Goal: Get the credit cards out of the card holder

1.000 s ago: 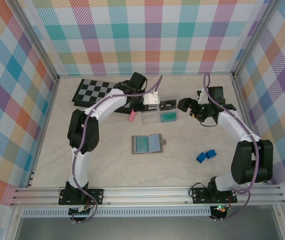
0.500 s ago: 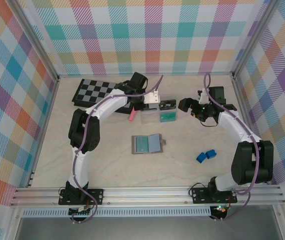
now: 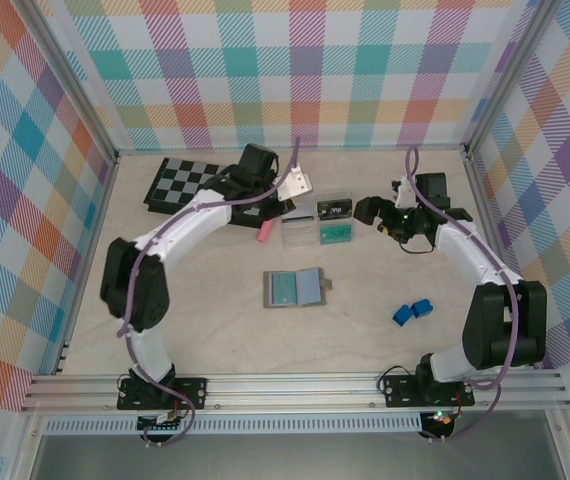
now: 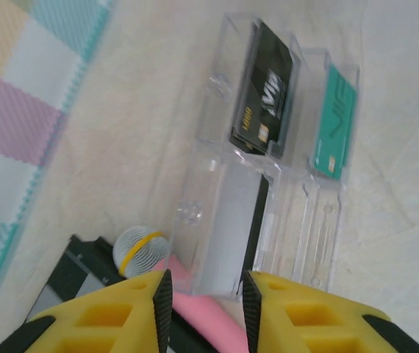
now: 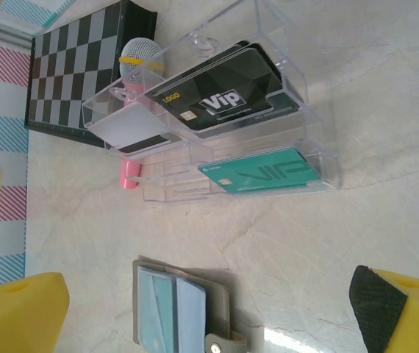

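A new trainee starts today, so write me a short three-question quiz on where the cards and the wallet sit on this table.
1. True or false: the black card lies inside the clear box.
2. Which card sits in the compartment beside it? A red, B teal, C white.
3. Fill in: the card holder lies ___ on the table.
Key: 1 true; 2 B, the teal card; 3 open.

black card with pale lettering, teal-green card, grey card holder with teal and pale-blue panels. below the left gripper's yellow fingers, a pink microphone; beside them, a black-and-grey chequered board.
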